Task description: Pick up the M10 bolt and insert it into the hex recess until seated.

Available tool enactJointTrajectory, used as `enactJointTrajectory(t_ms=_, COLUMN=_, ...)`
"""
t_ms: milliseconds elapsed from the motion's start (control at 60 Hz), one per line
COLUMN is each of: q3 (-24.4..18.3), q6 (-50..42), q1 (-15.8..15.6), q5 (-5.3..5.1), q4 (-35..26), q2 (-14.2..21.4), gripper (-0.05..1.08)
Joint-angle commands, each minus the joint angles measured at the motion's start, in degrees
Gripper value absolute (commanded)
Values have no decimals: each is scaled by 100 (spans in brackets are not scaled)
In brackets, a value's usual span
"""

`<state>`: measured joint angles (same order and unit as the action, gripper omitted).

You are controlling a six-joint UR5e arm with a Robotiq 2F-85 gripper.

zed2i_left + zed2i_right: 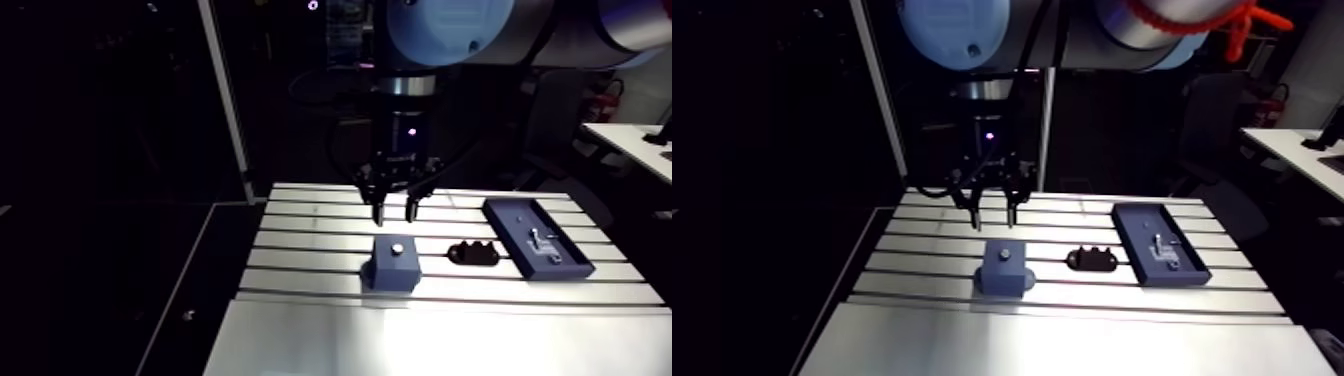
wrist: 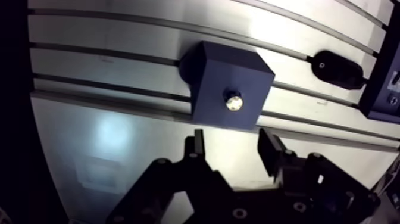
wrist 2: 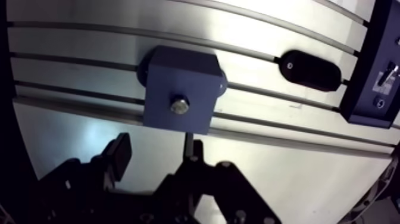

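Observation:
A dark blue block [image 2: 226, 86] rests on the slotted table [image 1: 300, 250]. A shiny bolt [image 2: 233, 102] stands in the middle of its top face, head up. In the wrist view my gripper [image 2: 233, 146] hangs open just short of the block, with nothing between its fingers. The arm view shows the gripper [image 1: 396, 212] above the table, a little behind the block [image 1: 392, 262], clear of it.
A small black oval part [image 1: 472, 252] lies to the right of the block. Further right sits a dark blue rectangular tray [image 1: 537, 236] with a small metal piece inside. The table's left edge drops off into darkness.

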<state>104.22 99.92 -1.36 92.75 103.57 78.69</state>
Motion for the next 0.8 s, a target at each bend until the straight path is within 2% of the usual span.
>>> enactJointTrajectory(t_ms=17, q3=270, q6=-487, q1=-4, q5=-288, q4=346, q2=79, gripper=107)
enactJointTrajectory(t_ms=83, q3=328, q6=-599, q1=-4, q5=-245, q4=386, q2=97, gripper=107)
enactJointTrajectory(t_ms=333, q3=427, q6=-541, q1=5, q5=-237, q4=467, q2=81, gripper=108)
enactJointTrajectory(t_ms=433, q3=446, q6=-540, q1=13, q5=-151, q4=467, q2=97, gripper=108)
enactJointTrajectory(t_ms=583, q3=547, q6=-557, q1=13, q5=-79, q4=545, q2=107, gripper=108)
enactJointTrajectory(t_ms=800, q3=670, q6=-522, q1=56, q5=-58, q4=835, q2=107, gripper=108)
